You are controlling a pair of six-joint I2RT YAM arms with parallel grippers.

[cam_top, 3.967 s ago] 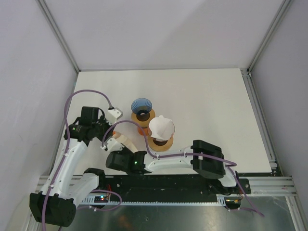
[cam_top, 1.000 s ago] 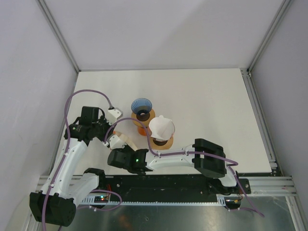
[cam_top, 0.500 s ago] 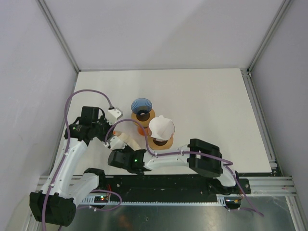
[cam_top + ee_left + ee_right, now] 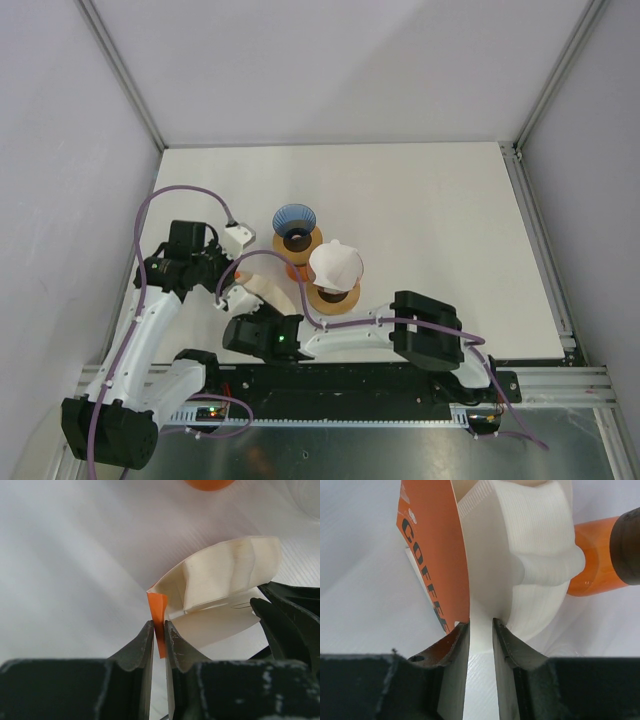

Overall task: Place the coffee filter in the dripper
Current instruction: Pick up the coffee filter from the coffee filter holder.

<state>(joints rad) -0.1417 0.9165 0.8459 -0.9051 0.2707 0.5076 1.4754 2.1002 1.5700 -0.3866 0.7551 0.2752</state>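
A stack of white coffee filters (image 4: 530, 545) sits in an orange printed pack (image 4: 432, 555), seen in the top view at the near left (image 4: 263, 288). My left gripper (image 4: 159, 626) is shut on the pack's orange edge (image 4: 158, 607), holding it just above the table. My right gripper (image 4: 481, 626) reaches in from the right (image 4: 258, 312), jaws narrowly open with the edge of a filter between the fingertips. A blue dripper (image 4: 293, 218) stands empty on an orange base. A second dripper (image 4: 335, 263) beside it holds a white filter.
Both drippers stand just right of the grippers, and one's orange base (image 4: 595, 565) is close behind the filters. The right arm's elbow (image 4: 430, 335) lies low along the near edge. A metal frame rail (image 4: 540, 240) bounds the white table on the right.
My right gripper's jaws have parted a little around the filter edge, and its wrist has shifted slightly. My left gripper still holds the pack in the same spot.
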